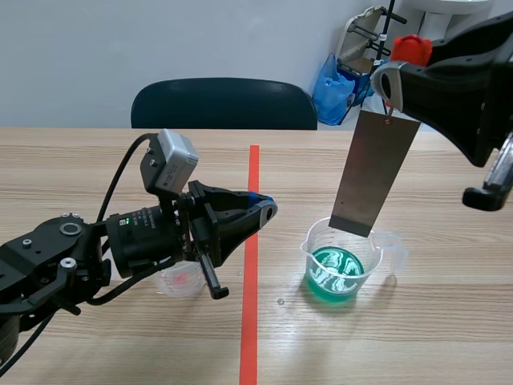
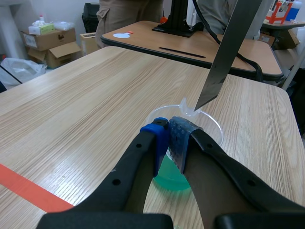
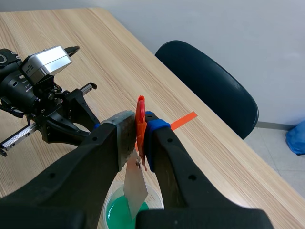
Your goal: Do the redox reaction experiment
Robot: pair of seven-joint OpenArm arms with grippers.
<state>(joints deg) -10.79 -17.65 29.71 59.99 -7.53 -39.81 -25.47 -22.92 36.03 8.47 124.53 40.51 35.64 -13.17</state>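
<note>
A clear plastic beaker (image 1: 346, 265) holds green liquid (image 1: 335, 273) on the table right of the red tape line. A grey metal strip (image 1: 375, 172) hangs from a red clip (image 1: 411, 48), its lower edge just over the beaker's rim. My right gripper (image 3: 139, 136) is shut on the red clip (image 3: 140, 114), with the strip (image 3: 135, 183) dangling over the green liquid (image 3: 116, 214). My left gripper (image 1: 268, 207) is shut and empty, left of the beaker. In the left wrist view its fingertips (image 2: 169, 136) meet in front of the beaker (image 2: 209, 121), and the strip (image 2: 228, 52) hangs beyond.
A small clear cup (image 1: 180, 281) with a pinkish bottom sits under the left arm. A dark chair (image 1: 224, 104) stands behind the table, and blue bags (image 1: 333, 84) lie on the floor. Another table and cardboard boxes (image 2: 47, 43) lie past the table's edge.
</note>
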